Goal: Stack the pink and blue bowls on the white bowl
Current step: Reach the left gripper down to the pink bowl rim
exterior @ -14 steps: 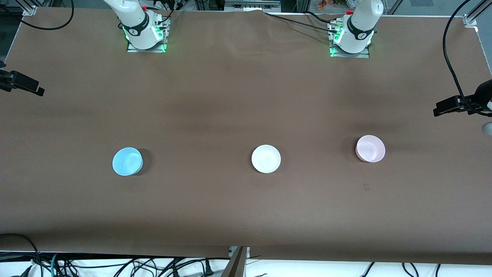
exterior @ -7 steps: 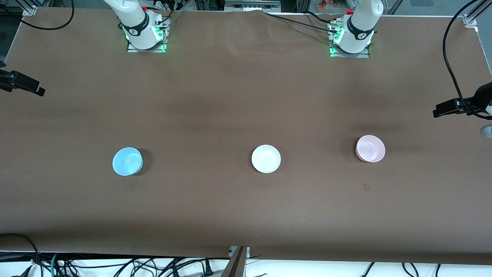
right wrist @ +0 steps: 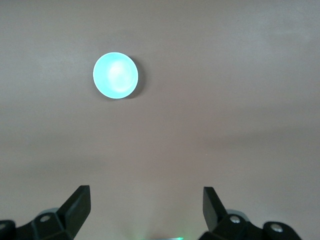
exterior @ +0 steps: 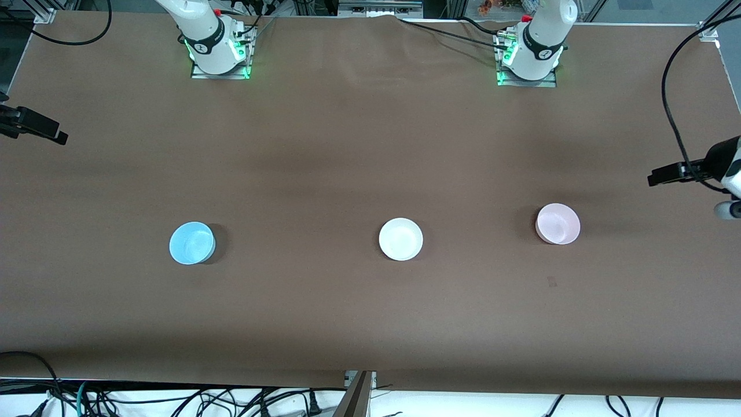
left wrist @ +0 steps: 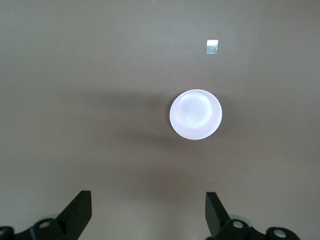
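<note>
Pink bowl (exterior: pixel 558 223) sits at three o'clock from the white bowl (exterior: pixel 400 238), blue bowl (exterior: pixel 192 242) at nine, all three well apart on the brown table (exterior: pixel 347 145). Left gripper (left wrist: pixel 148 212) hangs high over the table's left-arm end, fingers spread wide and empty; right gripper (right wrist: pixel 146 210) hangs over the right-arm end, likewise spread and empty. Nothing is stacked yet. Glossy thin rims could slip from a pinch, and both arms heading for the white bowl together could collide.
</note>
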You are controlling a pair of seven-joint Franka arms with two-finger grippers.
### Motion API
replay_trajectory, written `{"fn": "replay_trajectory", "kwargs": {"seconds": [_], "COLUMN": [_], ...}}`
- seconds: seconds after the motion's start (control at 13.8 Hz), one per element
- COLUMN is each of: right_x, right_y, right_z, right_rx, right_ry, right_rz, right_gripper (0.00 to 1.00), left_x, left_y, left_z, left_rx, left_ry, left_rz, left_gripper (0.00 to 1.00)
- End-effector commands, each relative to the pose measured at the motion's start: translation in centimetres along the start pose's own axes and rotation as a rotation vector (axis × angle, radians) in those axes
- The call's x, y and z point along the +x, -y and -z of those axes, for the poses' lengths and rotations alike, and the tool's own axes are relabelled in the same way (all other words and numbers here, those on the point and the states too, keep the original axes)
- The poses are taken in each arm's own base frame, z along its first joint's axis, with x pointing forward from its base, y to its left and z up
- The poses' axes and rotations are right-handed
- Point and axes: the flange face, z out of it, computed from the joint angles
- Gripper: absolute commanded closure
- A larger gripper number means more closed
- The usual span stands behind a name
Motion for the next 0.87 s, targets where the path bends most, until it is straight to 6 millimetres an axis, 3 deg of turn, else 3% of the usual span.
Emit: {"fn": "replay_trajectory", "kwargs": {"seconds": [0.0,0.29,0.51,0.8], "right_x": [0.2,0.2,0.2,0.2], "right_y": [-0.1,0.0,0.0,0.0], "right_z": [0.5,0.5,0.5,0.5], "right_rx": [0.016,0.015,0.015,0.016], "right_ry": [-0.004,-0.004,-0.004,-0.004], "right_rz": [-0.008,-0.007,-0.007,-0.008], "right_gripper": [0.01,0.01,0.01,0.01], "left_x": [0.1,0.7,1.0,0.8], "left_y": [1.2,0.4,0.7,2.8], "left_z": [-3.3,-5.3,-10.6,-16.8], "left_rx": [-0.006,-0.060,-0.078,-0.157], "left_ry": [0.008,0.021,-0.009,-0.062], "left_rz": [0.007,0.012,0.026,0.045], "left_gripper": [0.00,0.00,0.00,0.00]}}
